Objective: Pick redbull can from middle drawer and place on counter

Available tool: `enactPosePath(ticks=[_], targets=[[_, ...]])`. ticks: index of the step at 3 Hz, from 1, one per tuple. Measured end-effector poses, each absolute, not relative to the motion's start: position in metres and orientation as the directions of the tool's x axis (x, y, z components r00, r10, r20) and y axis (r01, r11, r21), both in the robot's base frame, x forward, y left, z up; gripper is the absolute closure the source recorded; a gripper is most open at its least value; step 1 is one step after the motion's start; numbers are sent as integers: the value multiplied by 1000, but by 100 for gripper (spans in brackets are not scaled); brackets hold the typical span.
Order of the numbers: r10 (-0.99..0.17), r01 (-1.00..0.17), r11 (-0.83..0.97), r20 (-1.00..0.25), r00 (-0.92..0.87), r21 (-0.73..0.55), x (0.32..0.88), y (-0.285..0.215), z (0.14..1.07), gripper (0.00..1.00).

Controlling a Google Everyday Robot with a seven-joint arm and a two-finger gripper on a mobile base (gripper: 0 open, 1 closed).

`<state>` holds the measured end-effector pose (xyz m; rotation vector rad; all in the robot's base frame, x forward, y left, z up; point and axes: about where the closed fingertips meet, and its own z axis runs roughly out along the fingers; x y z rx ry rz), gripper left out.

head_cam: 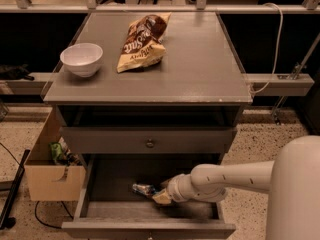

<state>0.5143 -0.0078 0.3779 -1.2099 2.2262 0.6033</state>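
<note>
The redbull can [143, 188] lies on its side on the dark floor of the open middle drawer [112, 184], near the middle. My gripper [161, 197] reaches into the drawer from the right on its white arm [225, 180] and sits right beside the can's right end, low over the floor. I cannot tell if it touches the can. The grey counter [200, 69] is above, at the top of the cabinet.
A white bowl [81, 59] and a yellow-brown snack bag [142, 41] lie on the counter's left and middle. A closed drawer front with a round knob [150, 143] overhangs the open drawer. A cardboard box [50, 176] stands on the floor at the left.
</note>
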Motion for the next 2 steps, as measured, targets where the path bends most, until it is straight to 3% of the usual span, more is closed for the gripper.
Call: enactPosePath(ticks=[2], targets=[[-620, -857, 499, -637, -458, 130, 514, -8, 378, 96]])
